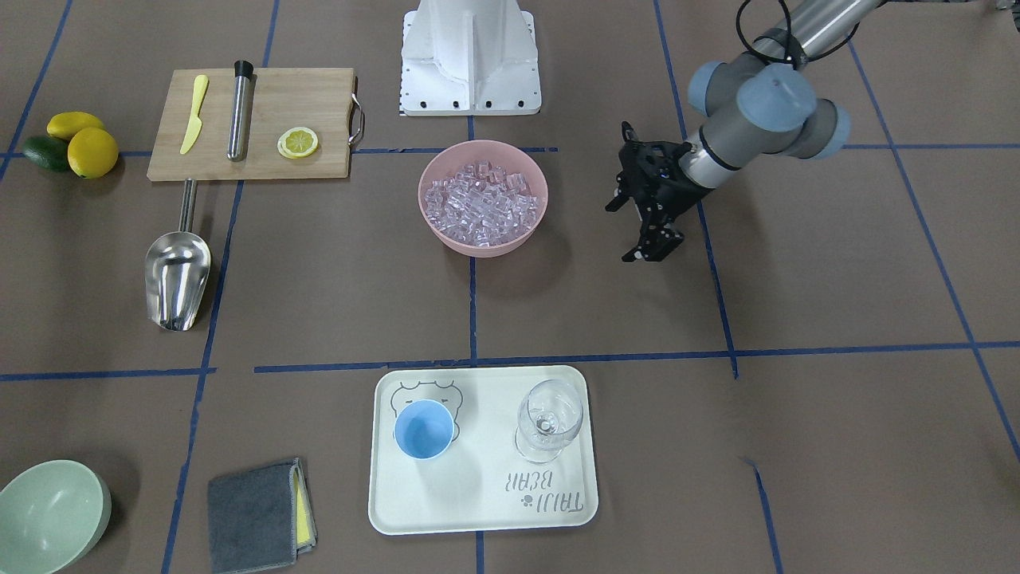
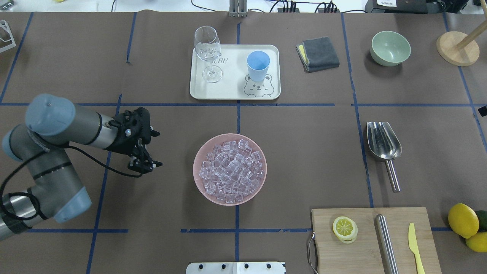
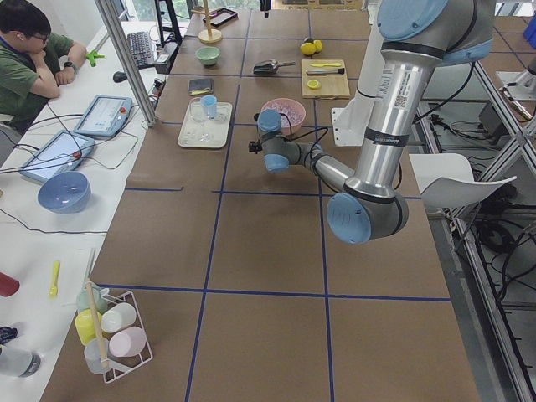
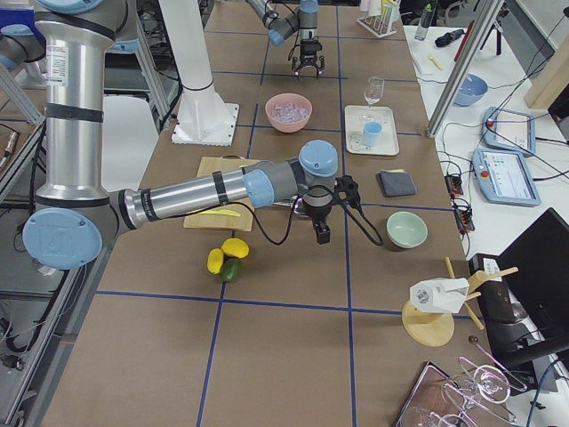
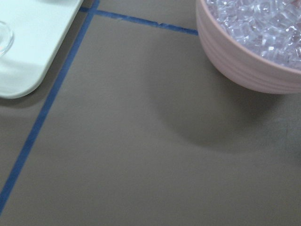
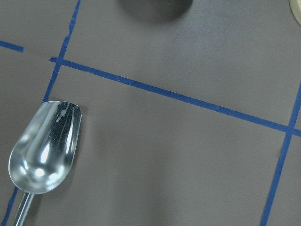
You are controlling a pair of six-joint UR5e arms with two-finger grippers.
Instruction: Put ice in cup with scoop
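The steel scoop (image 1: 177, 275) lies on the table beside the cutting board, trough facing up; it also shows in the overhead view (image 2: 382, 140) and the right wrist view (image 6: 44, 148). The ice (image 2: 230, 169) is heaped in a pink bowl (image 2: 198, 182) at the table's middle. The light-blue cup (image 2: 258, 65) stands upright on a white tray (image 2: 232, 87). My left gripper (image 2: 148, 152) hangs open and empty beside the bowl. My right gripper (image 4: 318, 233) hovers near the scoop; it is open.
A wine glass (image 2: 207, 47) stands on the tray next to the cup. The cutting board (image 2: 327, 243) holds a lemon slice, a steel cylinder and a yellow knife. A grey cloth (image 2: 317, 53), a green bowl (image 2: 390, 47) and lemons (image 2: 462, 220) lie around the edges.
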